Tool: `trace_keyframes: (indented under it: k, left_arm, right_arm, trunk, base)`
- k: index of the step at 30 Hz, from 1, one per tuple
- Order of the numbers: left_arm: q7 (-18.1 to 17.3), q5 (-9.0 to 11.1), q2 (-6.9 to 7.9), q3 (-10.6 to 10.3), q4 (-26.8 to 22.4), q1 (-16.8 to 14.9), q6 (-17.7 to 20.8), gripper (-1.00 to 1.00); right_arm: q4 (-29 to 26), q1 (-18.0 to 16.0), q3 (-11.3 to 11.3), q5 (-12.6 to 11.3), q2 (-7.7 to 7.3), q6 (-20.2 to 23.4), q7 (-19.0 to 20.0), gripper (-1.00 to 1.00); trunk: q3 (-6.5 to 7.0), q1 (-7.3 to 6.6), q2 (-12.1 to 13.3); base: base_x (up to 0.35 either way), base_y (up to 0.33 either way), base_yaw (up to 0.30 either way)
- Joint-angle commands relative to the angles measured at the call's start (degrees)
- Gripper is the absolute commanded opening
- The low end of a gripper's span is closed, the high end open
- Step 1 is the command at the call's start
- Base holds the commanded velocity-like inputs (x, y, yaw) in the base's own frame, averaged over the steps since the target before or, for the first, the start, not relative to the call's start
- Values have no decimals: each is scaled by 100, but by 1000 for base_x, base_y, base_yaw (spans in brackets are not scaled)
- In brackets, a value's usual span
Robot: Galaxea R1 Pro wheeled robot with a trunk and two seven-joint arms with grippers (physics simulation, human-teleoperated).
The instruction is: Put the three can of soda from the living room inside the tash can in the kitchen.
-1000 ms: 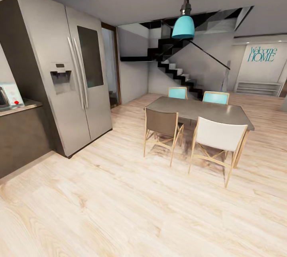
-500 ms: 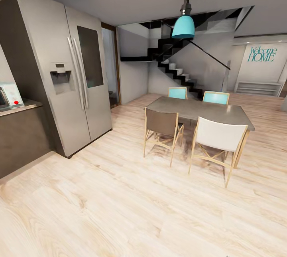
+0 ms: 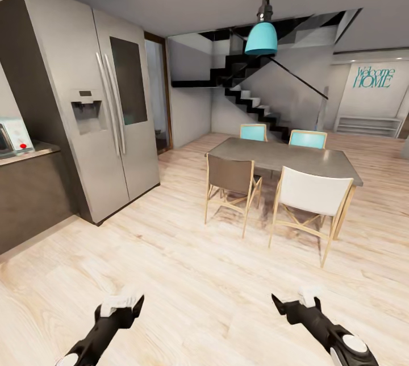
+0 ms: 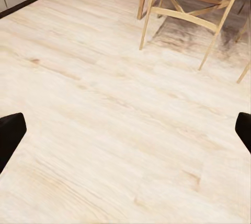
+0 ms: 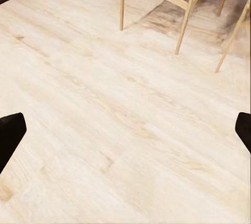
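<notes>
Both arms have been raised into the head view since the earlier frame. The left gripper [image 3: 122,304] is held spread apart, empty, over the pale plank floor [image 3: 204,275] of the kitchen, before the steel fridge [image 3: 96,104] and dining table [image 3: 284,157]; the right gripper [image 3: 295,300] likewise.

We list: floor [image 3: 187,275], pale matt wood plank; fridge [image 3: 96,99], brushed steel; dining table [image 3: 284,157], dark matt top; chairs [image 3: 230,184], light wooden frames; pendant lamp [image 3: 261,38], glossy teal.

fridge [image 3: 96,110] left | dining table [image 3: 284,157], four chairs | pendant lamp [image 3: 262,37] | staircase [image 3: 250,93]
</notes>
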Motion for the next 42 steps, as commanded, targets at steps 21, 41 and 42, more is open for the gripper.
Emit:
trace_keyframes:
  k: [21,41,42]
  left_arm:
    - [-88,36,47,9,918,125,-1052,100]
    - [-81,43,38,22,1112,116,-1070,100]
    - [-81,38,38,21,1118,116,-1070,100]
  right_arm:
    - [796,175,-654,-2,30,-1311,305,100]
    - [823,175,-648,-193,54,-1361,308,100]
    - [823,175,-652,-221,53,-1362,311,100]
  trunk:
    - [1,0,0]
    - [1,0,0]
    - [1,0,0]
  base:
    - [0,0,0]
    - [0,0,-103]
    - [0,0,-245]
